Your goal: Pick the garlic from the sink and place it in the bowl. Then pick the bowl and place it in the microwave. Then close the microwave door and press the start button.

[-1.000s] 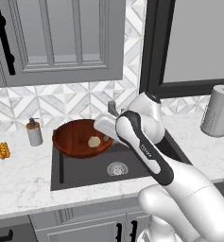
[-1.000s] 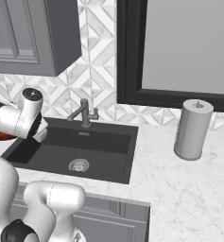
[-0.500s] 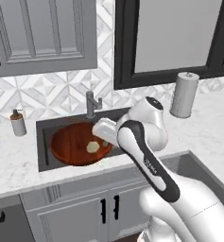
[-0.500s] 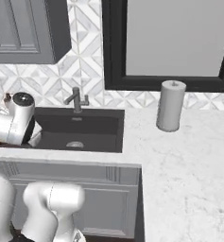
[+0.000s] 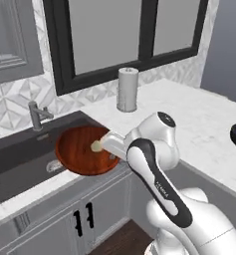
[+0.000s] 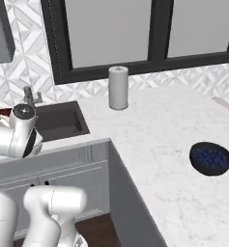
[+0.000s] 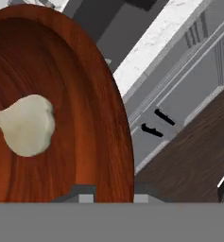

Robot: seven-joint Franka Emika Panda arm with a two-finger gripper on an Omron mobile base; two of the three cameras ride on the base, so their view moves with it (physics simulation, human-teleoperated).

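garlic (image 7: pixel 26 124) lies in the bowl (image 5: pixel 79 149), held above the sink (image 5: pixel 20 154).

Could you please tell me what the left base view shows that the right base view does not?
The left base view alone shows the garlic lying in the bowl, with the gripper shut on the bowl's rim. The right base view alone shows the whole dark blue bowl on the counter. Both show the sink, the faucet and the paper towel roll.
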